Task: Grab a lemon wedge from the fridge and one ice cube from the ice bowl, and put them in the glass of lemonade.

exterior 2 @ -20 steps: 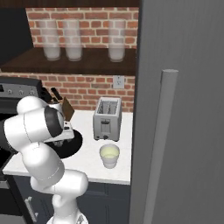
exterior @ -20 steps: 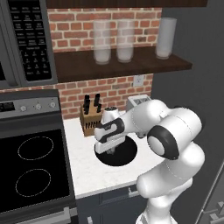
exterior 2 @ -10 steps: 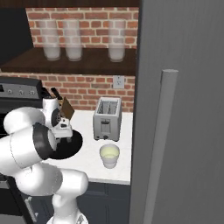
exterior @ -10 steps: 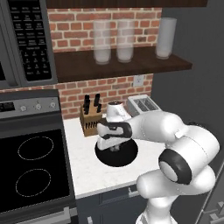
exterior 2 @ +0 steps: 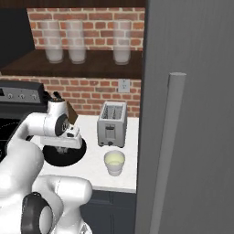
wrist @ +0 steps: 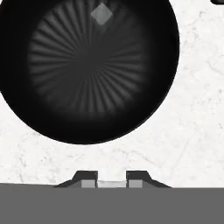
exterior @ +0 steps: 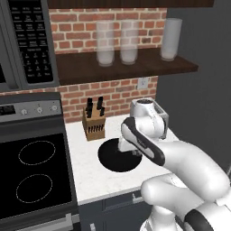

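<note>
Black and wide, the ice bowl lies just ahead of the gripper on the white speckled counter, its rim cut off at the top and left of the hand view. One small grey ice cube sits near the bowl's far side, well beyond the fingertips; the rest of the ribbed dish looks bare. The two tips stand close together with something pale caught between them, a small whitish piece that could be an ice cube, though too little of it shows to be sure. From the left base view the arm's own wrist covers the hand over the ice bowl, so the jaws cannot be read there. Off to the gripper's side the glass of lemonade stands in front of the toaster, beside the closed fridge with its long handle.
</note>
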